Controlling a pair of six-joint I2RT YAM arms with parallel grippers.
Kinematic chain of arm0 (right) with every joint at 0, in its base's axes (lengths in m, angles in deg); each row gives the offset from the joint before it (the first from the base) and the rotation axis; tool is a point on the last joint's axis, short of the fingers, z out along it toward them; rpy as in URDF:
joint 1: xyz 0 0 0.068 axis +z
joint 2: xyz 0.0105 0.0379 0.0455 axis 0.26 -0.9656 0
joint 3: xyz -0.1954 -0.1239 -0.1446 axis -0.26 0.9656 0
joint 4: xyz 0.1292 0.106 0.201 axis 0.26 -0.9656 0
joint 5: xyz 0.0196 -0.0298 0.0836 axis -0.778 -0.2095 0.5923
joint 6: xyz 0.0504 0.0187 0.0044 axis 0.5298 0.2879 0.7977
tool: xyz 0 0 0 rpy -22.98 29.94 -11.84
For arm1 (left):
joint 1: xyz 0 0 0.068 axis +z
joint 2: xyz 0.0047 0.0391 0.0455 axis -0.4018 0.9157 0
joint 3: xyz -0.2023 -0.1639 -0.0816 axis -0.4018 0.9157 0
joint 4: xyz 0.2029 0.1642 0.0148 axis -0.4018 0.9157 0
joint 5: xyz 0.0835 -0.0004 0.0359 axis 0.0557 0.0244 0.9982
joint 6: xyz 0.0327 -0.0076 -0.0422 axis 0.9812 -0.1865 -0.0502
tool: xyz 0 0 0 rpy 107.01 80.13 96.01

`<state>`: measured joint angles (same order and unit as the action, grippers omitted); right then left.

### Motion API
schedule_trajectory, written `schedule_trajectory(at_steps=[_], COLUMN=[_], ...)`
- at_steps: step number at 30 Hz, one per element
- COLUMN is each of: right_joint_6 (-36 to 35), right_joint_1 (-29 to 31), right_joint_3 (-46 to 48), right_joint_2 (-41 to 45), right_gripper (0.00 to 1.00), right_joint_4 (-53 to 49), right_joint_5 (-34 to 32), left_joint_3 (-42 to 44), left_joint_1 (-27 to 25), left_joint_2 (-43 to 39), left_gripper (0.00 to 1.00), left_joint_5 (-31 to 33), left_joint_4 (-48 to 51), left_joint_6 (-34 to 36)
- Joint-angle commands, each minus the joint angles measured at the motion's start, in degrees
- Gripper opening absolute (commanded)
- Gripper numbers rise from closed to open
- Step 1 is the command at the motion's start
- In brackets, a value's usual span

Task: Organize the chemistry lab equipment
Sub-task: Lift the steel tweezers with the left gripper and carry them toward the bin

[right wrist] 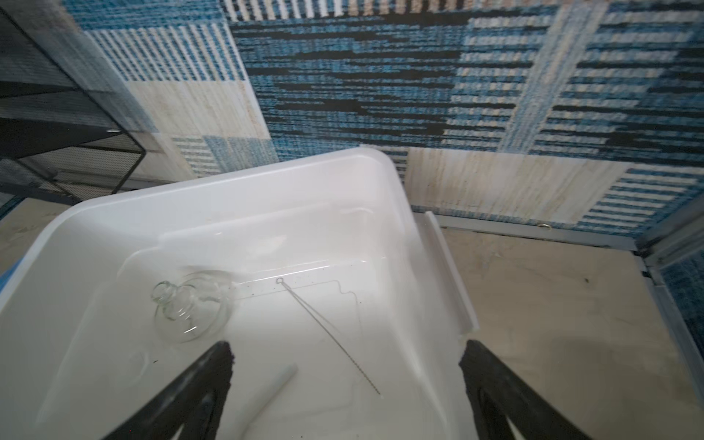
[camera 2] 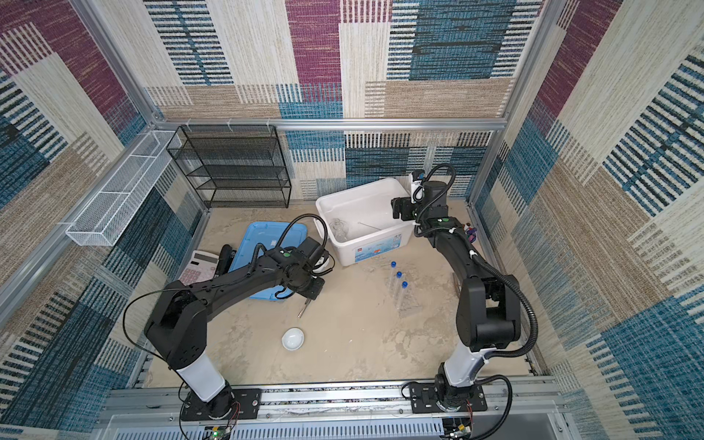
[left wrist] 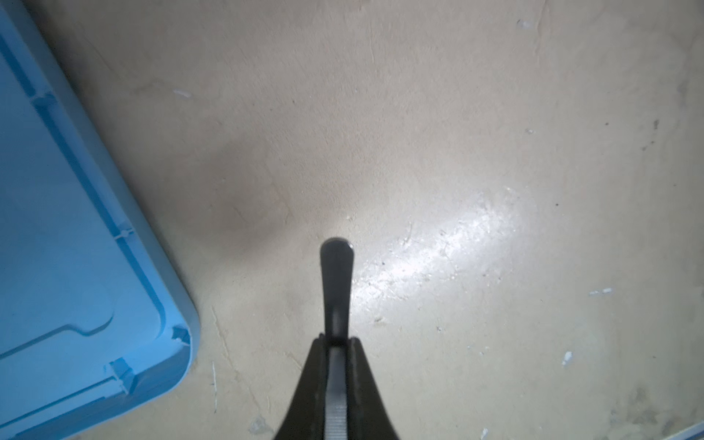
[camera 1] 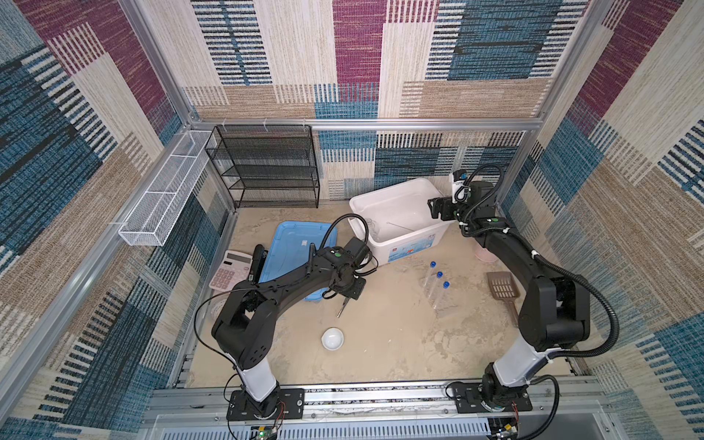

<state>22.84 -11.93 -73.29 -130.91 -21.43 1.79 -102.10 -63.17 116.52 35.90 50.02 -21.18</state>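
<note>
Fronting white bin with flask: colourful label, writing illegible.

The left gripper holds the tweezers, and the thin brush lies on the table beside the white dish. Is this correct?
Not fully. The left gripper does hold the tweezers, but the thin brush is not beside the white dish: it lies inside the white bin, near the glass flask. The right wrist view shows this.
</note>
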Motion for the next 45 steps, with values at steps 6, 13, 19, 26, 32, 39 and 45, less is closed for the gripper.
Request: schedule_trajectory(at_steps=[6,13,19,26,32,39,45], right_joint_6=[-0.3,-1.6,-2.1,-0.8,1.5,1.7,1.4], right_joint_1=[-6.3,-7.5,-7.5,-7.5,-7.4,-5.2,-2.4], right_joint_3=[-7.6,-11.7,-12.3,-8.6,-5.0,-5.1,-5.3], right_joint_2=[-7.3,-12.4,-14.7,-12.0,-9.5,-9.9,-10.4], right_gripper=[0.91,0.84,0.7,0.54,0.51,0.48,0.47], right_joint_4=[-5.1,-8.7,-10.2,-9.4,-7.8,-8.9,-10.4], right_joint_5=[10.0,18.6,23.9,29.8,34.1,39.2,40.0], left_joint_3=[-2.7,-3.4,-3.9,-3.6,-4.7,-6.9,-10.3], left_joint_1=[-0.1,0.1,0.9,2.3,3.6,4.4,4.9], left_joint_2=[-4.5,-8.5,-11.4,-13.8,-14.3,-14.1,-12.2], left_gripper=[0.08,0.07,0.07,0.07,0.07,0.08,0.08], left_joint_5=[1.6,1.8,1.0,0.0,-0.6,-2.5,-3.5], left_joint_4=[-0.9,-3.7,-6.2,-9.5,-11.3,-13.7,-13.9], left_joint_6=[0.3,1.5,2.5,2.5,3.2,3.3,4.5])
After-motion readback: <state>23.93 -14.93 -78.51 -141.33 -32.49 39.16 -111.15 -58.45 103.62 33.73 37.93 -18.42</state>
